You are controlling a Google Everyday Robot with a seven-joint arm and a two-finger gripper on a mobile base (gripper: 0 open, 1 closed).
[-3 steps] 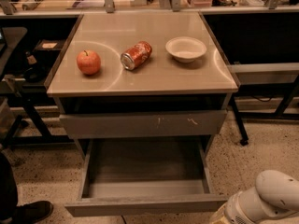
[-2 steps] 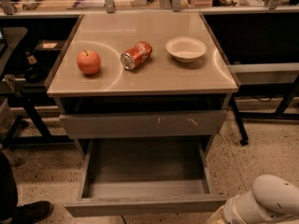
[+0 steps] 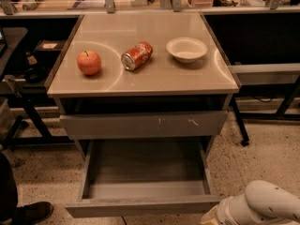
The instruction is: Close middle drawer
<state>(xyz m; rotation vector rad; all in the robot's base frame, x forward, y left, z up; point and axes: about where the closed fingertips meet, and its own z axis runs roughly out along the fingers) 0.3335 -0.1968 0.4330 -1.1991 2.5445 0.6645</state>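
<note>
The middle drawer is pulled far out toward me below the cabinet, its plain grey front low in the view and its grey box interior empty. Above it sits the shut grey drawer front with white scratch marks. The white rounded arm shows at the bottom right, just right of the open drawer's front corner. The gripper itself is partly in view at the bottom edge.
On the beige cabinet top lie a red apple, a red soda can on its side and a white bowl. Dark desks and frames stand left and right. A person's shoe is at the bottom left.
The white arm at the bottom right has dropped slightly lower in view. The drawer and the things on top have not moved.
</note>
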